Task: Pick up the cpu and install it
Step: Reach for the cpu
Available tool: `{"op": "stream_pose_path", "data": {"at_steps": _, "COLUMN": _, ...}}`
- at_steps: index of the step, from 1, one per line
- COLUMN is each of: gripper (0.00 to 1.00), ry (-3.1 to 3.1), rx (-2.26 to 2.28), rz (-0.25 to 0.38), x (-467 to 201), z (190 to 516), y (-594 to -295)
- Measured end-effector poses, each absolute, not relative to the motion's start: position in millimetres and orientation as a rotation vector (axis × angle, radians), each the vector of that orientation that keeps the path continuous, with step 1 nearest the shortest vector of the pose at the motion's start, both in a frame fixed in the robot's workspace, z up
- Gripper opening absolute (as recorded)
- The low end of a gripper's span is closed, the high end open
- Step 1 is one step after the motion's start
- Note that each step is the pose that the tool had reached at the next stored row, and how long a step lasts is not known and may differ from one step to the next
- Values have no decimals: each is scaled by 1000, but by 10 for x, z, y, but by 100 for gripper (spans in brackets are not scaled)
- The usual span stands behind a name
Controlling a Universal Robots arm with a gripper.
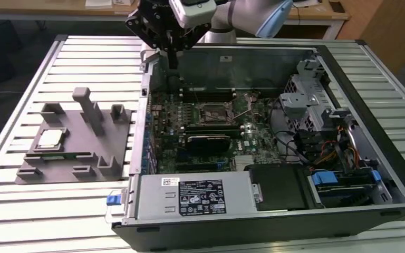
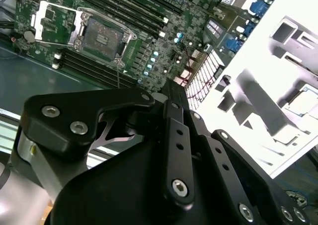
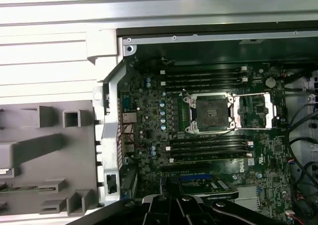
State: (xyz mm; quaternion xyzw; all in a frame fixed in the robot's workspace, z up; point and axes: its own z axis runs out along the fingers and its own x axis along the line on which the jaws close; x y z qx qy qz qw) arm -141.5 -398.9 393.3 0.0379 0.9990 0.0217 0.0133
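Note:
The cpu (image 1: 50,138), a small square chip with a silvery top, lies flat in a recess of the grey tray (image 1: 48,171) at the exterior view's left; the second wrist view has it at the tray's edge (image 2: 304,100). My gripper (image 1: 172,60) hangs high over the far left wall of the open computer case (image 1: 135,158), well away from the cpu. Its fingers come together to a point with nothing between them, so it is shut. The dark socket (image 1: 213,112) on the motherboard stands open with its metal frame swung aside, seen in both wrist views (image 2: 102,38) (image 3: 208,113).
Upright grey posts (image 1: 90,110) rise from the tray beside the cpu. Inside the case are memory slots (image 3: 203,78), a drive cage (image 1: 305,92), cable bundles (image 1: 322,150) and a power supply (image 1: 192,195). All of it rests on a slatted metal table (image 1: 48,221).

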Motion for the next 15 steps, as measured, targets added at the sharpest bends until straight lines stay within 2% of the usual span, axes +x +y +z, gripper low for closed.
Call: {"op": "stream_pose_path", "data": {"at_steps": 15, "gripper": 11, "ry": 3112, "rx": 118, "rz": 68, "x": -1674, "z": 3933, "y": -3989}}
